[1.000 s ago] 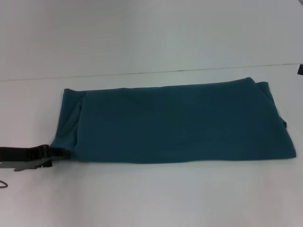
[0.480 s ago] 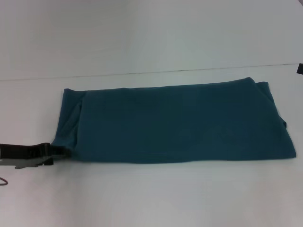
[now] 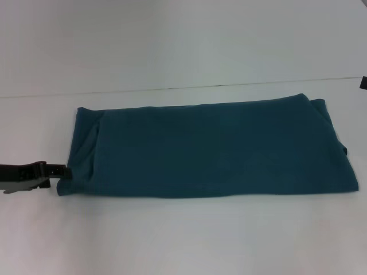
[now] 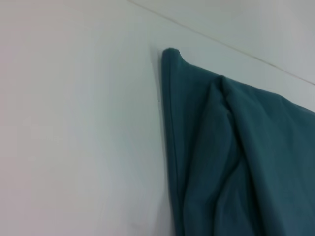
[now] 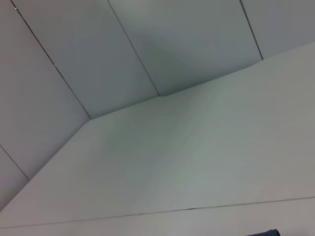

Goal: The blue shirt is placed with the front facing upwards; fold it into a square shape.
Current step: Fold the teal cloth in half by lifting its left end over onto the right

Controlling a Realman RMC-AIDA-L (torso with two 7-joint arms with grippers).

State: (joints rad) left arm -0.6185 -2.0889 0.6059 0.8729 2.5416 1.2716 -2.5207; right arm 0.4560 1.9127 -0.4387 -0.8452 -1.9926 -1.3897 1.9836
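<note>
While the blue shirt [image 3: 209,150] lies flat on the desk [image 3: 183,240] as a long folded band, we see the left gripper [image 3: 62,171] has slid up its left edge from the near corner, fingers too indistinct to tell whether clenched, probably readying the final crosswise fold.

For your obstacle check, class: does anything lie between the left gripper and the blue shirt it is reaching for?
Nothing visible does. The left gripper is already at the near left corner of the blue shirt, with only bare white table around that edge.
</note>
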